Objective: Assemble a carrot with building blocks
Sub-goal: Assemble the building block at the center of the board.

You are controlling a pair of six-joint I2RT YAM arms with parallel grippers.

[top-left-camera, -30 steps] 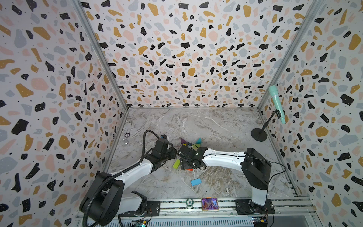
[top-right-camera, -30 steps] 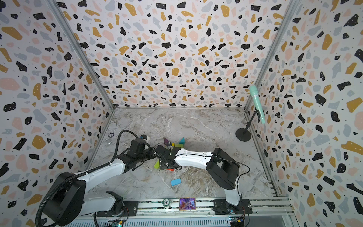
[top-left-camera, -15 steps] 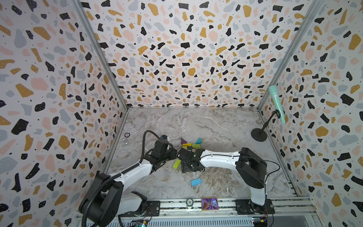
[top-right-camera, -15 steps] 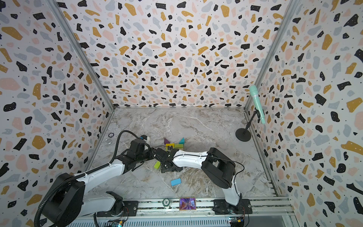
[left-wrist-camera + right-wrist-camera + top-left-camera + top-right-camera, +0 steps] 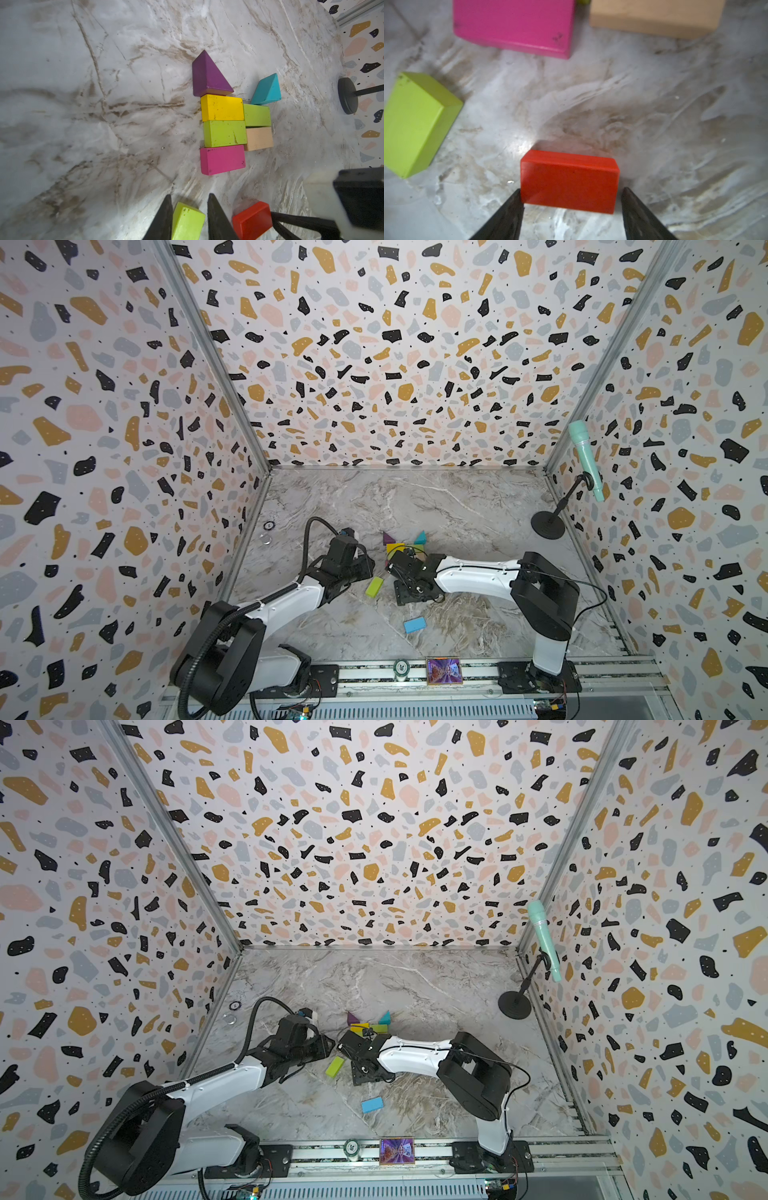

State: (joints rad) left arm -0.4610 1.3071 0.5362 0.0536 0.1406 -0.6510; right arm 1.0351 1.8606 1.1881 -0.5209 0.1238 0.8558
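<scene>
Nearest to us, a light blue block (image 5: 414,625) lies alone on the marble table (image 5: 436,497), well apart from the other pieces. Just beyond it, the two arms reach in from either side. The left gripper (image 5: 189,196) has its black fingers (image 5: 164,220) a narrow way apart, and a loose lime green block (image 5: 187,223) shows between them. We cannot tell whether they press on it or only frame it. The right gripper (image 5: 571,189) is spread wide across the length of a red block (image 5: 569,178) that rests flat on the table. One finger meets a corner of the block and the other stands a sliver clear. The red block sits near the carrot's closest end, not touching it. The carrot (image 5: 232,128) lies flat in the middle of the table, partly built as two touching columns. One column runs magenta block (image 5: 222,159), lime block (image 5: 220,137), yellow block (image 5: 222,107), then a purple triangle (image 5: 207,76). Beside it are a tan block (image 5: 259,138), a green block (image 5: 257,115) and a tilted teal triangle (image 5: 267,90) touching that green block. Farthest off, a mint-green microphone (image 5: 584,460) leans on a black stand (image 5: 548,526) by the right-hand speckled wall (image 5: 685,448).
</scene>
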